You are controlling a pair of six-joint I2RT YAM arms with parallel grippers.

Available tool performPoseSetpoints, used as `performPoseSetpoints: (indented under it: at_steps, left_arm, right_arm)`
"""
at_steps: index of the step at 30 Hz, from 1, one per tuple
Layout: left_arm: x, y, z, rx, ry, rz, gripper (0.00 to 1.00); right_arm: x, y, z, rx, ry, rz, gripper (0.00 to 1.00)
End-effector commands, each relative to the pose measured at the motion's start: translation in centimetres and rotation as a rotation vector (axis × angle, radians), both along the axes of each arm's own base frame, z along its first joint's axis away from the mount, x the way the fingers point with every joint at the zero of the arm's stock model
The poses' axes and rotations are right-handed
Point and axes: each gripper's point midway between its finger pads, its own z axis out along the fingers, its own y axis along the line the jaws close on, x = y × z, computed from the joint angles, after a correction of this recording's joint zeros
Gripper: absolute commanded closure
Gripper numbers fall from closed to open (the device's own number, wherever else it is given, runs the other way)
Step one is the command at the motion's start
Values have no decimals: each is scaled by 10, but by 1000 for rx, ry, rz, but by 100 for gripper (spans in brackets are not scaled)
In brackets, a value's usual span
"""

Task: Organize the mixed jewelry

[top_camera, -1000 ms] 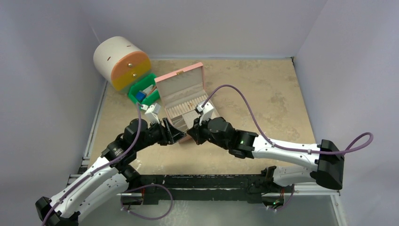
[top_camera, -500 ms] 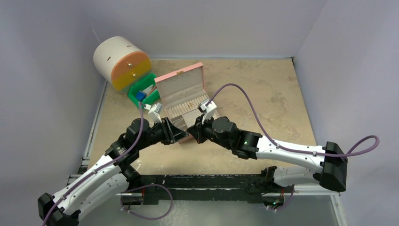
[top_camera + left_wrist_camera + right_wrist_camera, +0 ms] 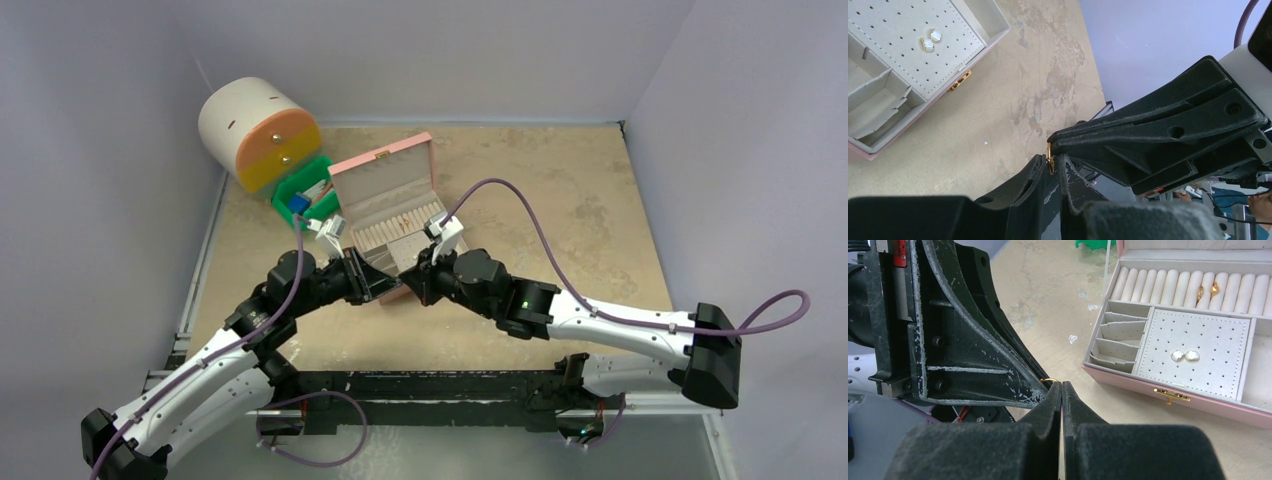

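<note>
Your gold ring is glossy metal. The left gripper has matt black plastic fingers, scuffed whitish. The jewelry box shows smooth pink leatherette, soft grey felt-like lining, a shiny gold clasp and pearly studs. The tabletop looks matt, mottled beige.

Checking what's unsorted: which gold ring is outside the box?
The gold ring between left gripper and right gripper; the other two rings sit inside the box.

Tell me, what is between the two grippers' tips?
A tiny gold ring sits between the left gripper and the right gripper; both wrist views show it.
</note>
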Motion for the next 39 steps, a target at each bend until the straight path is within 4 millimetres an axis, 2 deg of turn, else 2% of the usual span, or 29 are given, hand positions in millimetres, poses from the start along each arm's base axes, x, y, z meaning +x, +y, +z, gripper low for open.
performPoseSetpoints:
  at_steps: [1, 5, 13, 16, 20, 25, 32, 34, 39]
  left_arm:
    - [2, -3, 18, -51, -45, -9, 88]
    - [2, -3, 17, -46, -45, -9, 100]
    - [1, -1, 18, -43, -56, -6, 100]
    - [-1, -1, 19, -39, -68, -19, 100]
    - [-7, -5, 26, -50, -100, -71, 100]
    - [-17, -9, 35, -56, -156, -149, 100]
    - [-37, -15, 49, -92, -218, -279, 100]
    - [-44, -17, 62, -132, -269, -316, 100]
    - [-60, -16, 81, -184, -336, -392, 100]
  right_arm:
    - [0, -1, 18, 53, -42, 3, 100]
    - [-1, -2, 17, 55, -41, 4, 100]
    - [-5, -3, 19, 73, -35, 17, 100]
    - [-8, -6, 20, 86, -20, 20, 91]
    - [-26, -8, 21, 109, 17, 94, 74]
    - [-40, -19, 34, 142, 7, 146, 65]
    - [-62, -27, 46, 195, 24, 251, 58]
    - [-68, -27, 48, 211, 34, 285, 57]
    - [-81, -27, 58, 278, 33, 366, 57]
